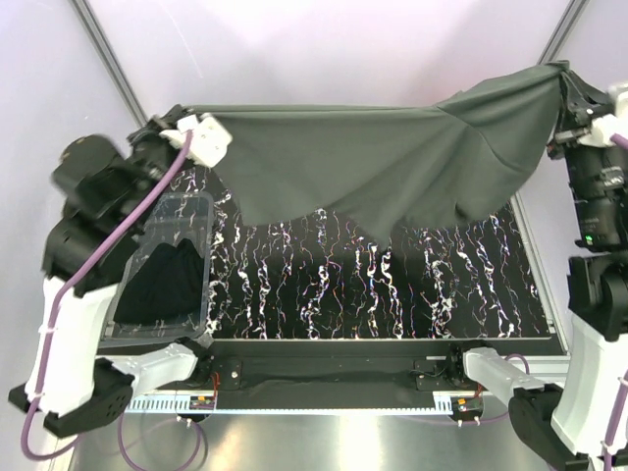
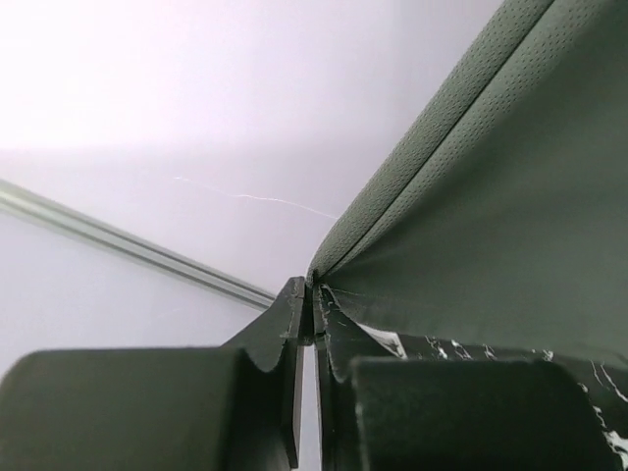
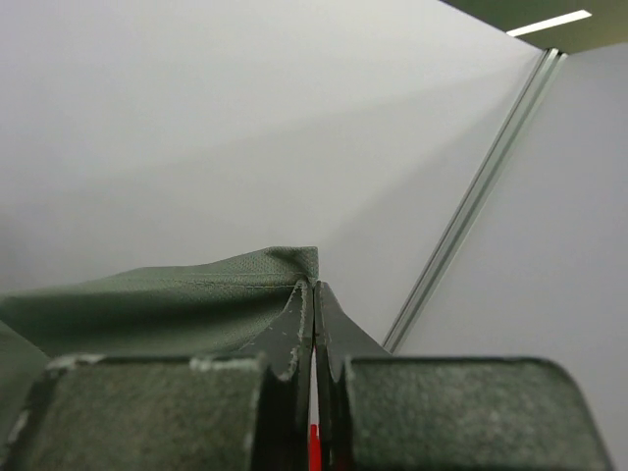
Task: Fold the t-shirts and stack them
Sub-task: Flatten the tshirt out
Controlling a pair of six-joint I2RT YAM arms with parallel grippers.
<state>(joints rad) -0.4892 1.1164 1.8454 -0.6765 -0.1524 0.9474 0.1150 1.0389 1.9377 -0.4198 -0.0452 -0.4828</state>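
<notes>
While the left gripper (image 2: 312, 289) and right gripper (image 3: 314, 287) each clamp a corner, the shirt (image 1: 392, 167) hangs stretched between them, long axis left-right, right end higher, above the table (image 1: 373, 294).

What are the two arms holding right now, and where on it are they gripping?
One grey-green t-shirt, stretched in the air: the left gripper pinches one upper corner, the right gripper the opposite corner.
</notes>
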